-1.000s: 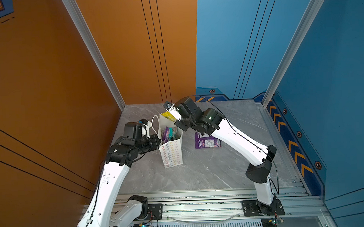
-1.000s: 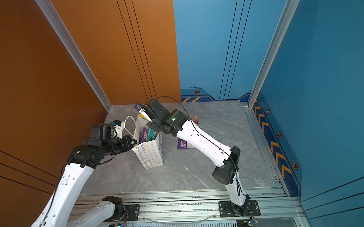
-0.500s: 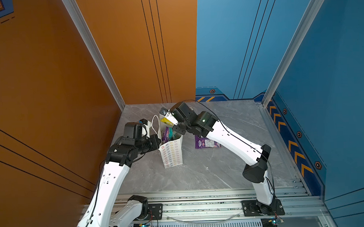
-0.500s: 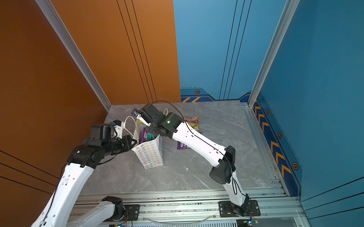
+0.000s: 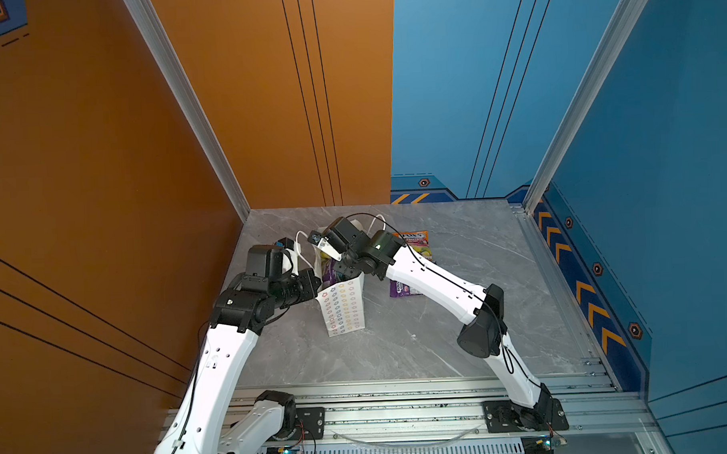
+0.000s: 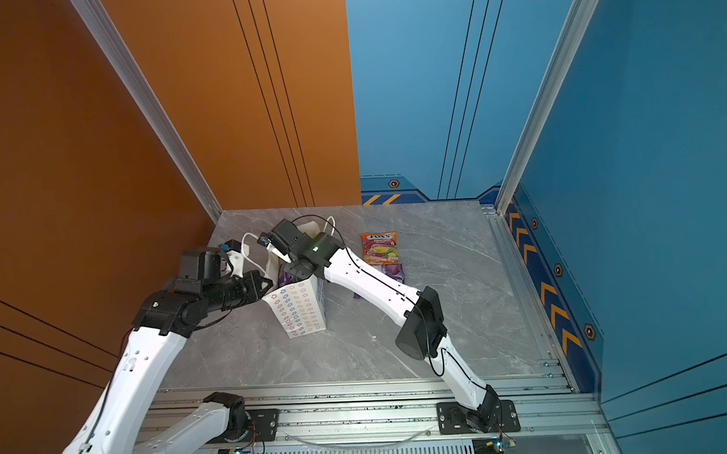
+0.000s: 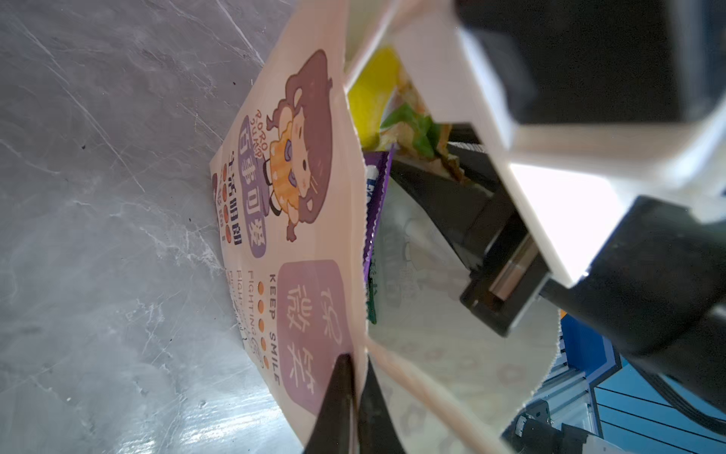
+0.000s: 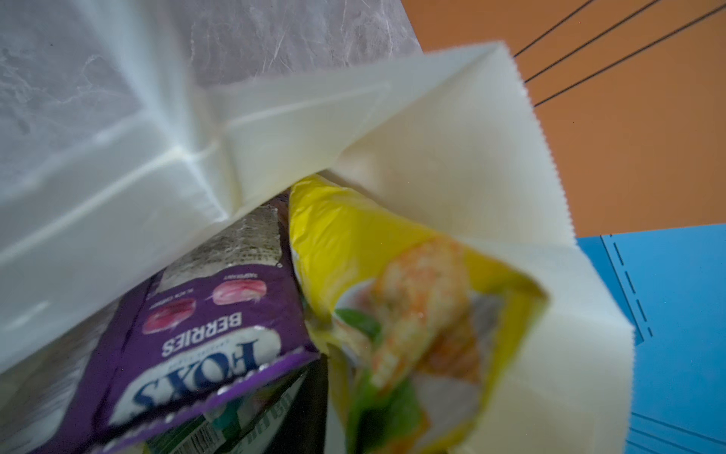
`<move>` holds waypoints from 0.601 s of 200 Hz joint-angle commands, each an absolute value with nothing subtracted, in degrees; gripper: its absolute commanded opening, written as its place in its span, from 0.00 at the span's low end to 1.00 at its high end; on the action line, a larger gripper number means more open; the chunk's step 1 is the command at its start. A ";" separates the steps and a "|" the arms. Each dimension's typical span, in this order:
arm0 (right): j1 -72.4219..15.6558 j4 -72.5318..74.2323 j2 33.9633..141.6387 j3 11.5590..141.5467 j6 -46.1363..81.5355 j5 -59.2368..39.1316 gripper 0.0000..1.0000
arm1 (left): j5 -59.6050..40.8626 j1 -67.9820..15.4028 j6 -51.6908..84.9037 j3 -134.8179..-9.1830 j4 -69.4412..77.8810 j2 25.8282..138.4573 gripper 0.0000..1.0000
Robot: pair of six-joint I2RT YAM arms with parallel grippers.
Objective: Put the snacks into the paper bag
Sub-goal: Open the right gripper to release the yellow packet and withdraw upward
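Bag [image 5: 343, 307], white with coloured stars, pinched at its rim by closed left gripper [image 7: 351, 387]; right gripper's state unclear.

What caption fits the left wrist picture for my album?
Left claw pinches the paper bag's rim while a yellow snack and a purple snack peek out.
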State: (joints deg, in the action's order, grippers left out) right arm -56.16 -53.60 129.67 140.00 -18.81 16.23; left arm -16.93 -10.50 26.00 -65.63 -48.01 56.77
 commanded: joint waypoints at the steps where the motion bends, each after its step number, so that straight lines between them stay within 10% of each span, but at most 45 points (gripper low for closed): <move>1: -56.07 -54.86 127.12 142.28 -16.29 12.33 0.42 | -18.72 -10.20 25.90 -66.18 -47.26 55.76 0.07; 60: -55.03 -50.54 116.41 139.97 -8.21 2.97 0.60 | -18.72 -10.14 25.83 -66.14 -47.22 55.82 0.08; 120: -53.61 -38.14 104.33 125.06 1.39 -0.06 0.50 | -18.76 -10.19 25.84 -65.92 -47.23 55.56 0.07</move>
